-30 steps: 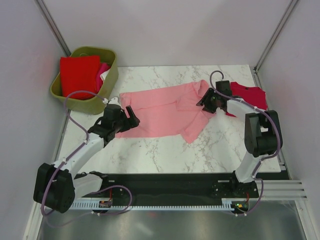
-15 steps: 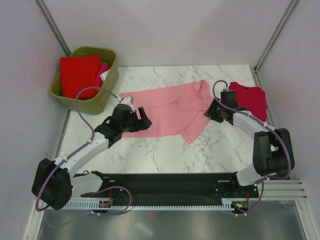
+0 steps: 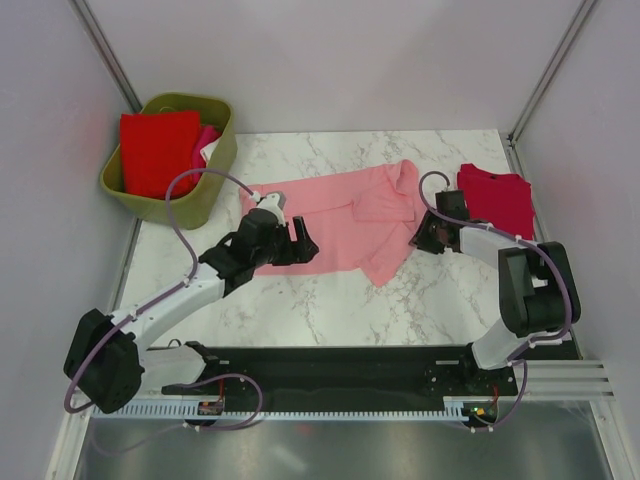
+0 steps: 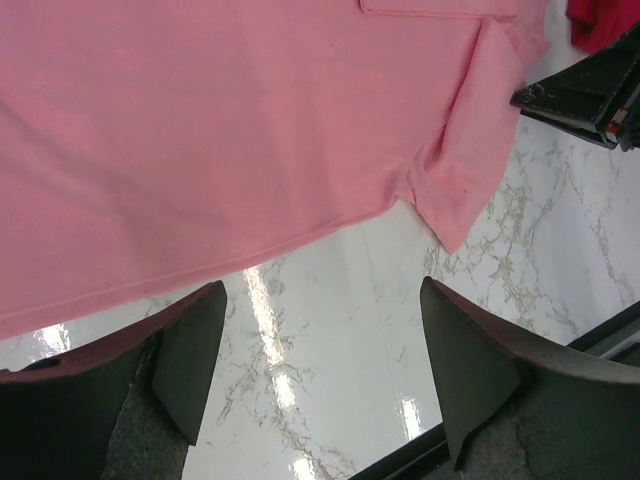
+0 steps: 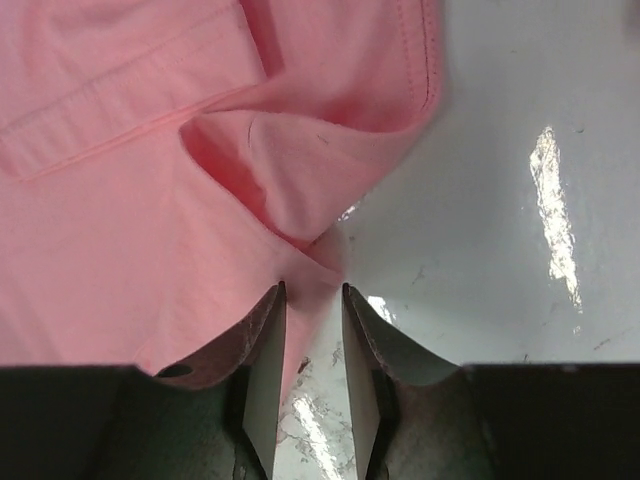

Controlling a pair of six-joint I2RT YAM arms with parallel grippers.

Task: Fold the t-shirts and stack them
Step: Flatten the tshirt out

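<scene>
A light pink t-shirt [image 3: 340, 212] lies spread across the marble table [image 3: 320, 300]. A dark crimson t-shirt [image 3: 496, 198] lies folded at the right. My left gripper [image 3: 300, 234] is wide open and empty, hovering just off the pink shirt's near hem [image 4: 200, 150], over bare marble [image 4: 322, 300]. My right gripper [image 3: 421, 236] is at the shirt's right sleeve. Its jaws stand close together but apart, straddling the edge of the sleeve [image 5: 312, 288]; the pink cloth [image 5: 150, 200] is bunched into a crease at their tips. Bright red [image 3: 158, 150], hot pink [image 3: 208, 134] and white [image 3: 213, 150] shirts lie in the basket.
The olive-green basket [image 3: 218, 165] stands at the back left corner. Grey walls enclose the table on three sides. The right arm's wrist [image 4: 590, 90] and a corner of the crimson shirt [image 4: 600, 20] show at the top right of the left wrist view.
My left gripper has moved to the right along the pink shirt's near hem. My right gripper has come nearer, from the shirt's upper right corner down to the sleeve.
</scene>
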